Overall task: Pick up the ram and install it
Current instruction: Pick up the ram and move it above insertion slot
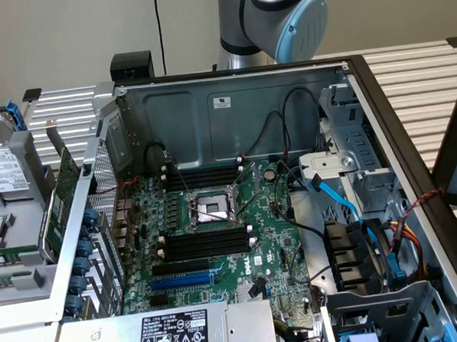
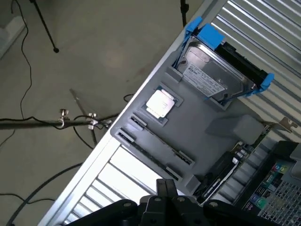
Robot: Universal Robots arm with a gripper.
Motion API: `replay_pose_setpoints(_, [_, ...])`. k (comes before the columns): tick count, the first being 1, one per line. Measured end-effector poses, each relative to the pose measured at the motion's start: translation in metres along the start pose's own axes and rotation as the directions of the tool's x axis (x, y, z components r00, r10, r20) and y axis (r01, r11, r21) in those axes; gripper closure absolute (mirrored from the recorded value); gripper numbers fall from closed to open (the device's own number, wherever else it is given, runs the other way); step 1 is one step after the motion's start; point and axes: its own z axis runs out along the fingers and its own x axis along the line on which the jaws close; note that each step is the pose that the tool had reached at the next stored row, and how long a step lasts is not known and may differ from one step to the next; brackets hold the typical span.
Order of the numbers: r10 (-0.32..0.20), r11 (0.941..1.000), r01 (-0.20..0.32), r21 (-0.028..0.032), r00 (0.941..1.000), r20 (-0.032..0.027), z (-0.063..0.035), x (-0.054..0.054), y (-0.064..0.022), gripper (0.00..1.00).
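Note:
My gripper (image 2: pixel 165 188) hangs above the edge of a grey parts tray (image 2: pixel 207 127), its fingers pressed together with nothing between them. A long thin strip (image 2: pixel 155 147) sits edge-up in the tray's groove; I cannot tell whether it is the ram. In the exterior view the open computer case holds the green motherboard (image 1: pixel 269 215). Empty black memory slots (image 1: pixel 205 241) run on both sides of the CPU socket (image 1: pixel 211 209). My arm's grey and blue joint (image 1: pixel 282 15) rises behind the case.
The tray also carries a hard drive in a blue bracket (image 2: pixel 214 70) and a loose CPU (image 2: pixel 161 102). A green expansion card with a metal bracket (image 1: pixel 61 195) stands beside the case wall. Cables (image 1: pixel 345 203) and drive bays crowd the case on the exterior view's right.

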Motion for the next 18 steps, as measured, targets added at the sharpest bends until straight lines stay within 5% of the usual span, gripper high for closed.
replay_pose_setpoints(5, [-0.091, 0.9959, 0.091, -0.0014, 0.9959, -0.0048, 0.0009, 0.0000, 0.0000, 0.89])
replay_pose_setpoints(9, [-0.163, 0.9867, 0.163, -0.0027, 0.9867, -0.0087, 0.0019, 0.0000, -0.0001, 0.89])
replay_pose_setpoints(18, [-0.321, 0.9470, 0.321, -0.0068, 0.9469, -0.0169, 0.0048, 0.0000, -0.0003, 0.89])
